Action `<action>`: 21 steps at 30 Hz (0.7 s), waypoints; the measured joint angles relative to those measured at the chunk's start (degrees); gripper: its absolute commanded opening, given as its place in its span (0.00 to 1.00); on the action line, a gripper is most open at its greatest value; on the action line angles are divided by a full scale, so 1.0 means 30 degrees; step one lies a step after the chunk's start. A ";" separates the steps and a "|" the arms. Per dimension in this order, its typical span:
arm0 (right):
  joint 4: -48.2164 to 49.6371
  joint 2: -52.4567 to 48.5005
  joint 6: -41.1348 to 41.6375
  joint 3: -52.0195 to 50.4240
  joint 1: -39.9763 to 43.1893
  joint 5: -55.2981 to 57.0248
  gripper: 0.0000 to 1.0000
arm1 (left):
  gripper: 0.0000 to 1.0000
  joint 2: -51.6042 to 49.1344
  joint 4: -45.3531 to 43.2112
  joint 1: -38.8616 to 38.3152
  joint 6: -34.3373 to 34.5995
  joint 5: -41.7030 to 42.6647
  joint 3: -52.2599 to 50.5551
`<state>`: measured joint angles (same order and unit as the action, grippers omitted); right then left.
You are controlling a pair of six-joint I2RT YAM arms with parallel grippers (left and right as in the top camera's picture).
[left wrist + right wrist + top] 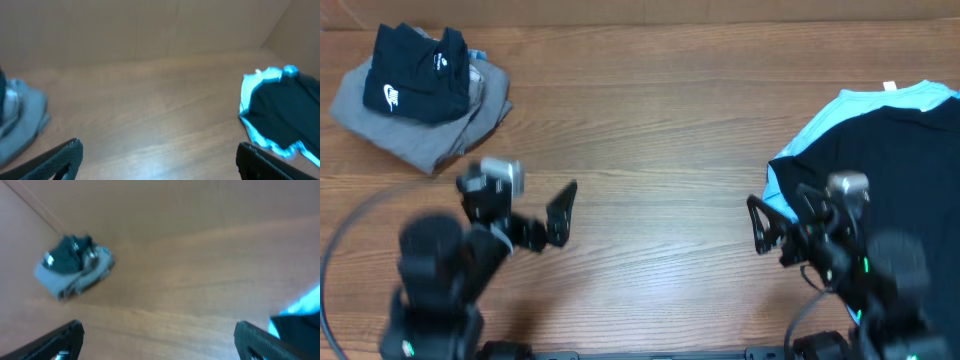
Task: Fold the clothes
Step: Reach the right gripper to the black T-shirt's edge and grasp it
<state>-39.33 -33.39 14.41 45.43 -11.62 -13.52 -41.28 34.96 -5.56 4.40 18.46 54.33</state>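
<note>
While both arms sit low at the bottom edge of the overhead view, the folding looks, by my judgement, not yet begun. The left gripper (548,222), at lower left, holds its fingers spread wide over the bare wooden table (660,130) and grasps nothing. The right gripper (778,218), at lower right, is equally released, with its fingers just beside the near left edge of the T-shirt (895,150) but not closed on it. Whether a fingertip brushes the cloth I cannot tell. The T-shirt lies at the right side of the frame, partly cut off by the edge. It is plain black with no print showing and is loosely spread rather than squared up. A light blue band (850,100) runs along its left and upper margins, and I cannot tell whether that is its own lining or another piece underneath. A small white label (889,87) shows at its top. Everything seems left to do: take hold, lay it flat, bring the sides in and double it over. Farthest off, in the upper left corner and well apart from both grippers, a grey folded garment (430,140) carries a smaller black garment (415,75) with a white logo on top.
</note>
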 measured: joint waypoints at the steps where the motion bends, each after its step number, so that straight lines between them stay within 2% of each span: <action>1: -0.1064 -0.1428 0.0029 0.1144 0.0000 0.0022 1.00 | 1.00 -0.1406 0.1253 0.0000 0.0000 -0.0022 0.1559; 4: -0.3541 -0.5544 0.0029 0.4357 0.0000 0.0153 1.00 | 1.00 -0.4976 0.5042 0.0015 0.0000 -0.0007 0.5697; 8: -0.5115 -1.0214 -0.0182 0.7781 0.0007 0.0291 1.00 | 1.00 -0.8706 0.8036 0.0015 0.0000 0.0029 0.9471; 12: -0.4954 -1.3180 0.0211 0.8976 0.0444 0.1938 1.00 | 1.00 -1.0550 0.9260 0.0015 0.0000 0.0743 1.0593; 16: -0.3752 -1.6079 0.1362 0.9129 0.2259 0.4189 1.00 | 1.00 -1.1577 1.0302 0.0015 0.0000 0.1865 1.0695; 21: -0.2747 -2.0123 0.2069 0.9151 0.4714 0.5508 0.93 | 1.00 -1.2072 1.1067 0.0015 0.0000 0.2528 1.0703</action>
<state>-47.57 -93.76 20.62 72.88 2.52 3.01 -77.49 68.16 -5.52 4.40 26.04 86.43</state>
